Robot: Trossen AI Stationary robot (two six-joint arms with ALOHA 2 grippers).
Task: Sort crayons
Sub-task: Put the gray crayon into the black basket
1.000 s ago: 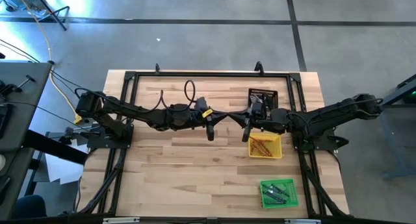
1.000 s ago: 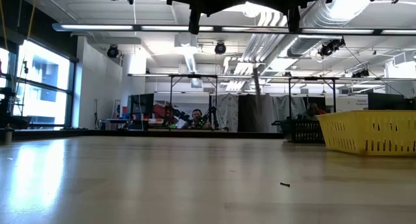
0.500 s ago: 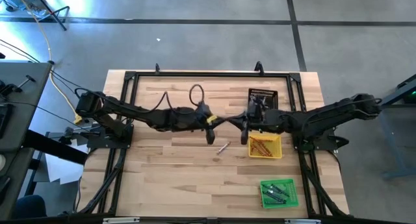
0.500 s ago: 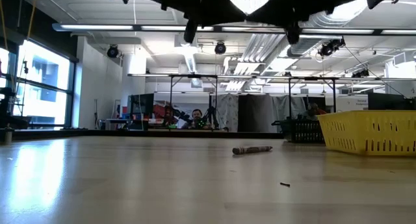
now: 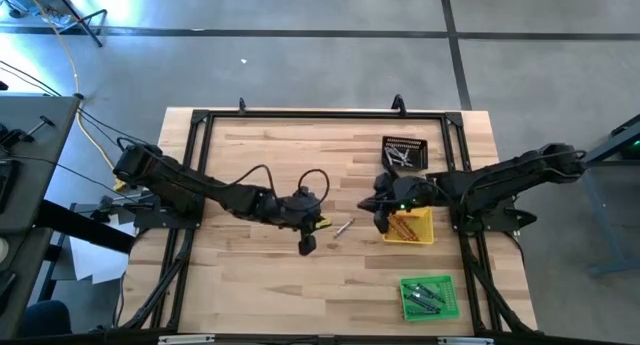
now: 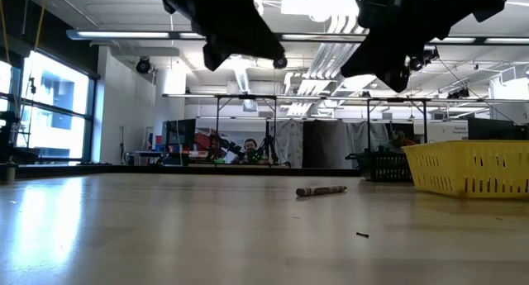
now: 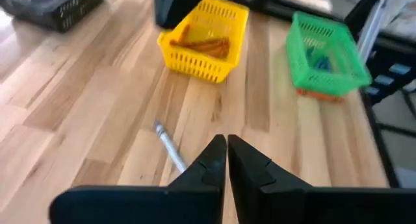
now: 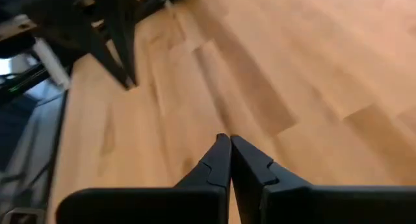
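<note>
We lower the shut left gripper (image 5: 306, 245) beside the grey crayon (image 5: 343, 227) on the counter (image 5: 260, 285); the right gripper (image 5: 381, 223), also shut and empty, comes down beside the yellow tray (image 5: 424, 234).

A yellow tray (image 5: 408, 226) sits right of centre on the wooden table (image 5: 260, 285), a black tray (image 5: 404, 151) above it, a green tray (image 5: 430, 297) at lower right.
</note>
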